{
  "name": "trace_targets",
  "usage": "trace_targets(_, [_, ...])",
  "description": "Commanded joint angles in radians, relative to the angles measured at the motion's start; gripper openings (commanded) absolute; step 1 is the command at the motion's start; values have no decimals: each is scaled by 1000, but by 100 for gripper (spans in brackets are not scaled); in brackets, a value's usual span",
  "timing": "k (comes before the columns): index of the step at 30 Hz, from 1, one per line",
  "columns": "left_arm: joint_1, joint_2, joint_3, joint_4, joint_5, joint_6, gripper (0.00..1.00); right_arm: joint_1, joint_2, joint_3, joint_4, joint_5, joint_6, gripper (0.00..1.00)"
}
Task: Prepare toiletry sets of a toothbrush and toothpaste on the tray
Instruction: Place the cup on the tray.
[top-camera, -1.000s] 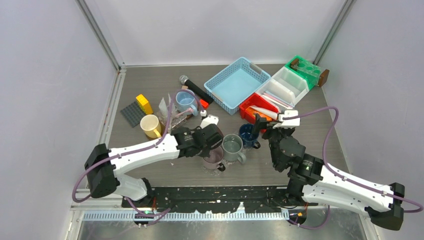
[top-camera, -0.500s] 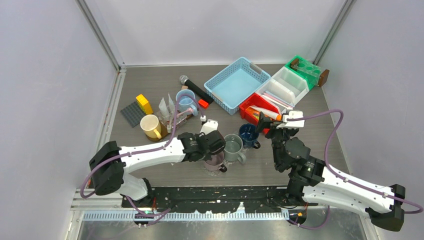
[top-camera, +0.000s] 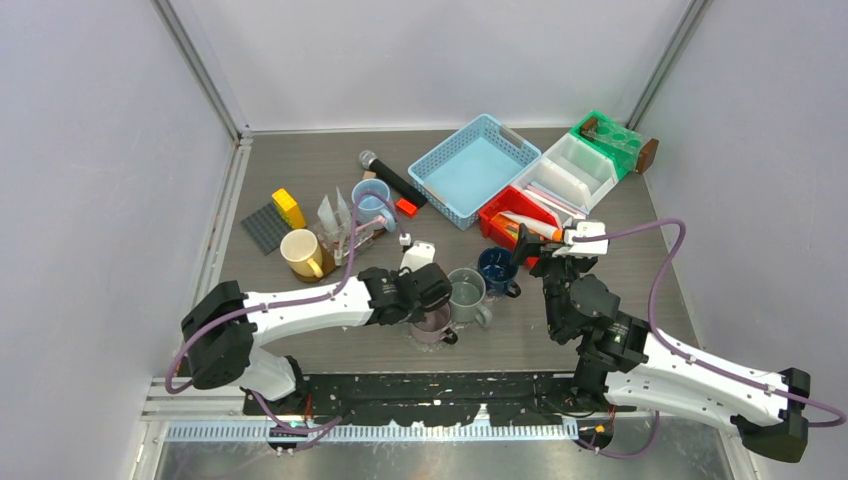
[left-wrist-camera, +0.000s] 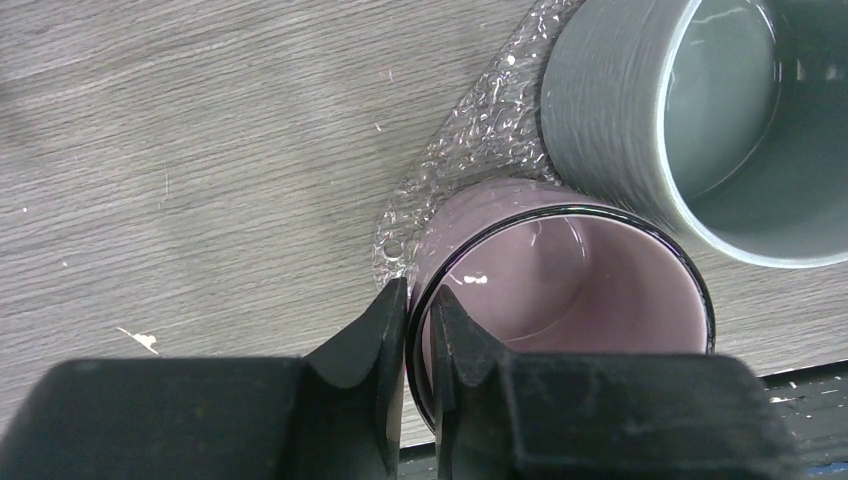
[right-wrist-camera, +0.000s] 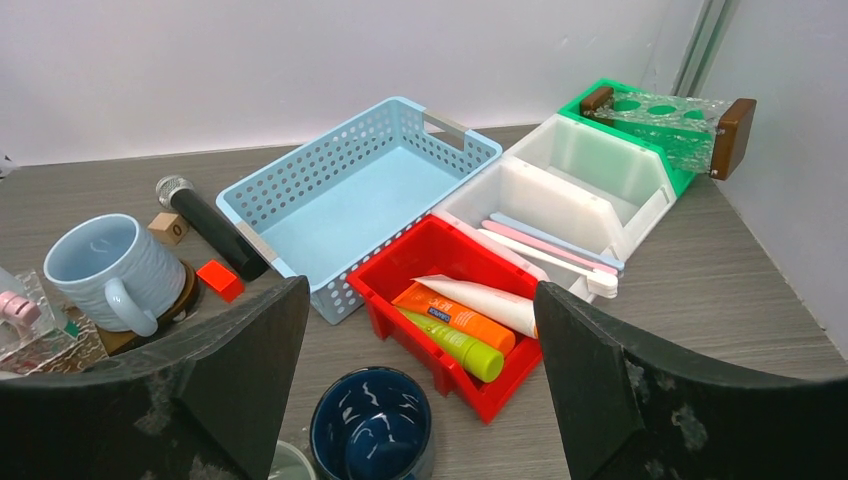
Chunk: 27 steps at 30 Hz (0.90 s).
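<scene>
- Three toothpaste tubes lie side by side in the red bin (right-wrist-camera: 400, 275), right of centre: white tube (right-wrist-camera: 478, 298), orange tube (right-wrist-camera: 448, 311), green tube (right-wrist-camera: 458, 345).
- Three toothbrushes (right-wrist-camera: 548, 252), pink, pale blue and white, lie flat in the near compartment of the white bin (right-wrist-camera: 640, 215), which touches the red bin's far right side.
- There are five mugs: light blue mug (right-wrist-camera: 112, 268), cream mug (top-camera: 300, 252), grey mug (left-wrist-camera: 690, 130), dark blue mug (right-wrist-camera: 370, 425) and purple mug (left-wrist-camera: 560, 285).
- The left gripper (left-wrist-camera: 418, 292) straddles the purple mug's left wall, one finger outside and one inside, close together. I cannot tell if they squeeze it.
- The right gripper (right-wrist-camera: 420, 295) is spread wide and holds nothing; it hangs near of the red bin.
- From above, the left wrist covers most of the purple mug. The right wrist view cuts off the dark blue mug's near side.
- The grey mug touches the purple mug, and crinkled clear wrap (left-wrist-camera: 470, 150) lies under both.
- The dark blue mug stands just near of the red bin.
- The light blue basket (right-wrist-camera: 300, 195) sits left of the bins, with the black microphone (right-wrist-camera: 205, 225) on its left side.
</scene>
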Motion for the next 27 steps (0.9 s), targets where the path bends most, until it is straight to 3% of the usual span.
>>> trace_targets(1, [-6,-32,-1,68,-4,-48,17,3,7,-5,39,21,-8,89])
trace_targets(8, [-6,-38,3,58,2,-54,30,3,10,-3,41,21,-15,89])
trace_targets(16, [-6,-45,9,38,25,-68,13,3,24,0,45,19,-20,89])
trace_targets(19, [-6,-49,13,19,30,-85,13,3,29,2,43,20,-20,89])
trace_targets(27, [-15,-65,10,-5,11,-113,24,3,25,-1,42,20,-17,89])
